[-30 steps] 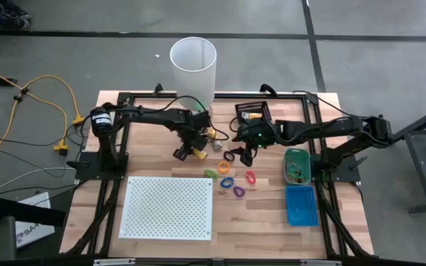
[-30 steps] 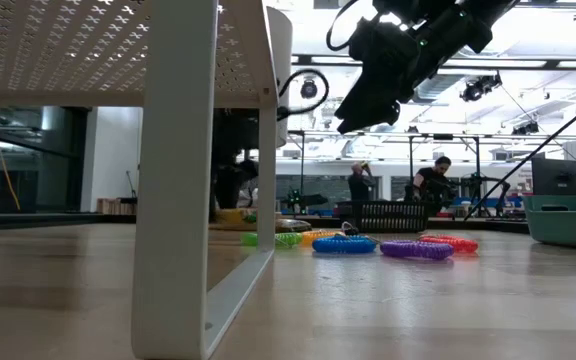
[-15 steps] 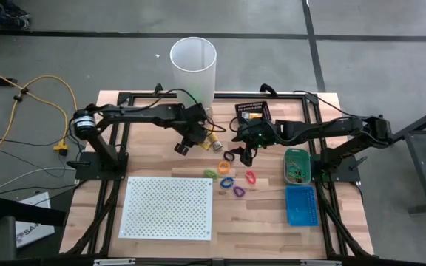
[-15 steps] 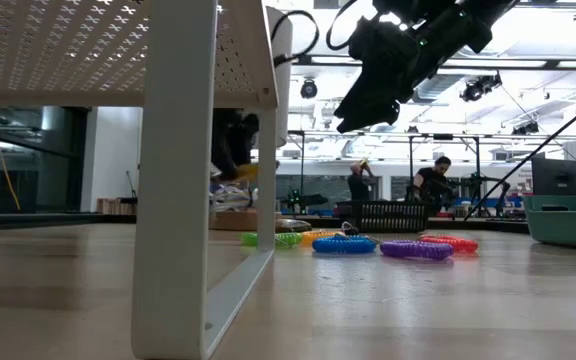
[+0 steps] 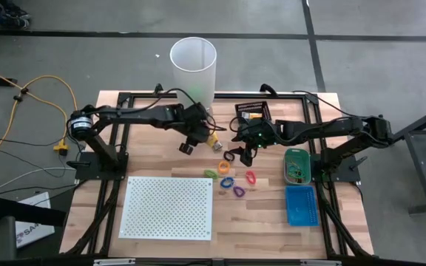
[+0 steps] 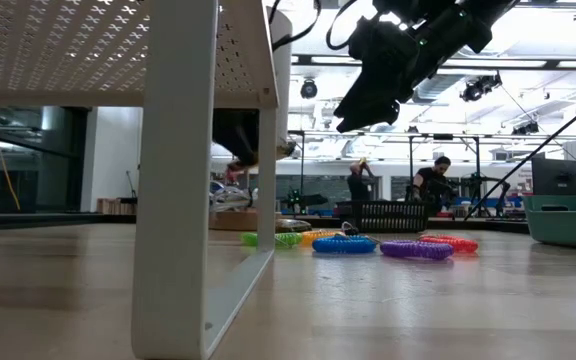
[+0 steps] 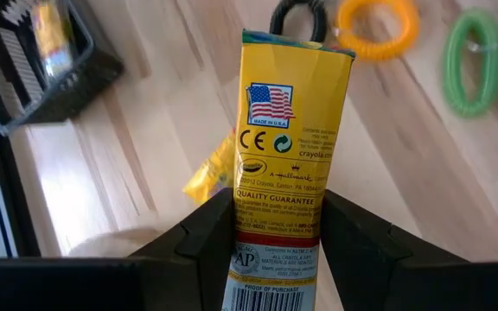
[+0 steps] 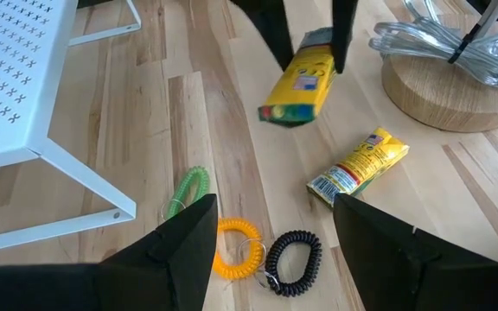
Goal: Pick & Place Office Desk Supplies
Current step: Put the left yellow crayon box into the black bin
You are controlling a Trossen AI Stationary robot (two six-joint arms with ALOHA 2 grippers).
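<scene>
While the left gripper (image 5: 200,140) is squeezing a yellow crayon box (image 7: 290,155) and holding it up above the table (image 5: 161,162), the right gripper (image 8: 271,229) is hanging wide open with nothing in it, above the coil loops (image 8: 292,259). Another yellow packet (image 8: 357,166) is lying flat nearby.

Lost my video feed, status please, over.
Left gripper shut on yellow crayon box, lifted off table. Right gripper open, hovering above coil loops. Nothing blocking.
</scene>
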